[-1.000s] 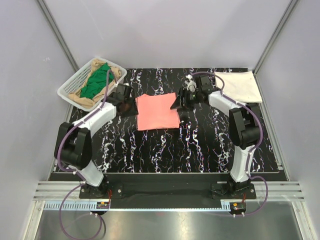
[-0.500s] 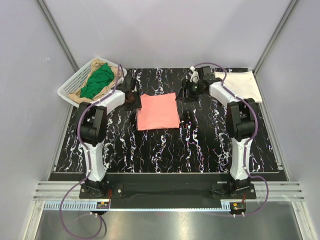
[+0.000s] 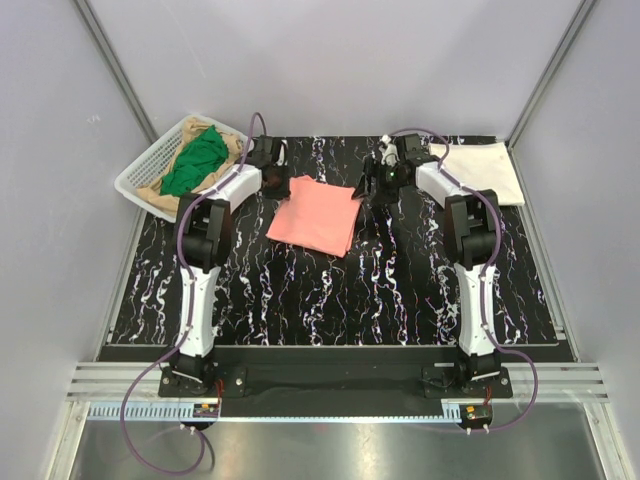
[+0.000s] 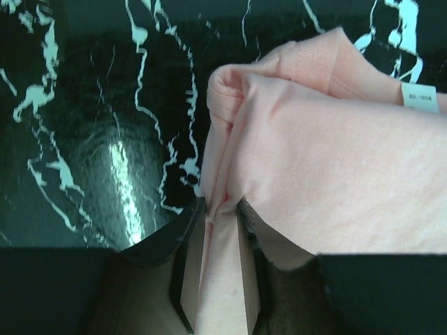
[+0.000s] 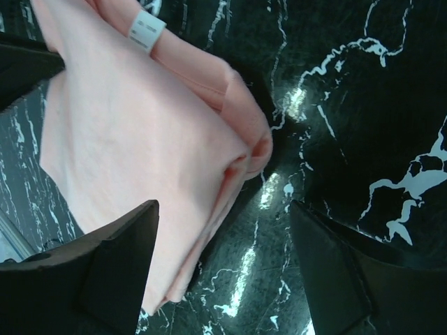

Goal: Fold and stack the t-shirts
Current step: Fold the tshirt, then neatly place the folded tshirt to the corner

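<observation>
A folded salmon-pink t-shirt (image 3: 318,215) lies skewed at the back middle of the black marbled table. My left gripper (image 3: 279,184) is shut on its back-left corner; in the left wrist view a fold of pink cloth (image 4: 279,139) is pinched between the left gripper's (image 4: 220,209) jaws. My right gripper (image 3: 372,186) hangs open over the shirt's back-right corner. In the right wrist view that corner (image 5: 140,139) lies by the left finger of the right gripper (image 5: 223,209), with bare table under the other. A cream-white t-shirt (image 3: 485,170) lies folded at the back right.
A white mesh basket (image 3: 138,182) stands at the back left, holding a green t-shirt (image 3: 195,160) on top of a tan one (image 3: 233,148). Grey walls close in the back and sides. Both arms stretch far toward the back edge.
The left gripper has closed on the pink shirt's corner and pulled it askew. The right gripper has opened wider. Both arms have reached further back.
</observation>
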